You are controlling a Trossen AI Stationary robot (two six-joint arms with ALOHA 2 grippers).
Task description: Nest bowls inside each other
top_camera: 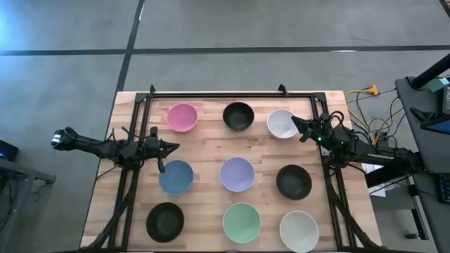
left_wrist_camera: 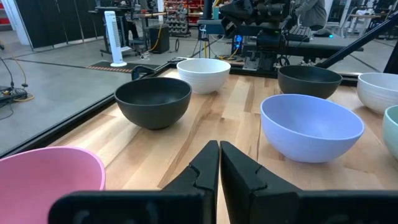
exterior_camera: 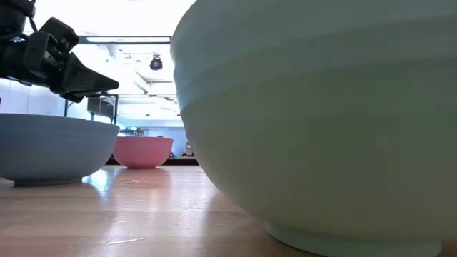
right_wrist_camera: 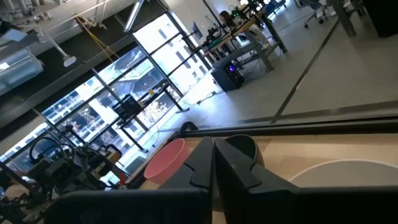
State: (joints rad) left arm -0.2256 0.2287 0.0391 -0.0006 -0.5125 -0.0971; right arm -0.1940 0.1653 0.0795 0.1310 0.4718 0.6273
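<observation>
The mint green bowl [exterior_camera: 321, 121] fills the low view, hiding most bowls; both grippers, left gripper [top_camera: 171, 147] and right gripper [top_camera: 295, 121], are pressed together, empty.

**Smooth bowls on pale wood**

We see a surface [top_camera: 211, 158] of light wooden planks, its grain plain and its finish faintly glossy where the low view catches reflections. The bowls [left_wrist_camera: 311, 124] look smooth and mostly matt, like glazed ceramic or plastic; we cannot tell which. The mint green bowl [exterior_camera: 314, 114] shows faint horizontal ridges. The fingers [left_wrist_camera: 208, 171] of the left gripper look like matt black plastic. A black metal frame [top_camera: 232, 93] edges the surface at 12 o'clock.
</observation>
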